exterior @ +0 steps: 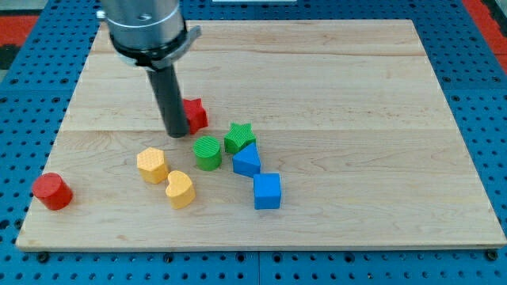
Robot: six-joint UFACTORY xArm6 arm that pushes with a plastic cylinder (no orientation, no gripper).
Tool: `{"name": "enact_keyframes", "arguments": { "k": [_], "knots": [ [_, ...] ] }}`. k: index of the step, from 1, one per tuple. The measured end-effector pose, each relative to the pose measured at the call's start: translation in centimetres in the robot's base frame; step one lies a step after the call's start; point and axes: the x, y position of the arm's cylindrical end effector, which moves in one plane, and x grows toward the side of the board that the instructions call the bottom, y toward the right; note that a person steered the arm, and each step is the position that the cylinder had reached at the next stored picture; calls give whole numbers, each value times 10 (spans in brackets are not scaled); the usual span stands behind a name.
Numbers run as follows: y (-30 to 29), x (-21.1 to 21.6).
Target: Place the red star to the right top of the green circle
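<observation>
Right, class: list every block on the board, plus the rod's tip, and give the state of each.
Red star: touching my tip.
My tip: on board, at star's left.
Green circle: upright, free.
Green star: against blue triangle.
Blue cube: free.
Yellow hexagon, yellow heart: close together.
Red cylinder: alone.

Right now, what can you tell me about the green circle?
The green circle is a short, round block with a ridged top, standing upright on the wooden board. It sits near the middle, with the green star close at its upper right and the blue triangle to its right. My tip is up-left of it, not touching.
</observation>
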Motion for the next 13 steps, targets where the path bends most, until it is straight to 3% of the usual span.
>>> {"name": "enact_keyframes", "arguments": {
  "k": [3, 5, 6, 8, 9, 10, 11, 12, 13],
  "knots": [
    [89, 18],
    [73, -76],
    [9, -103],
    [19, -49],
    [65, -34],
    [65, -60],
    [-5, -103],
    [-53, -61],
    [-36, -24]
  ]
}}
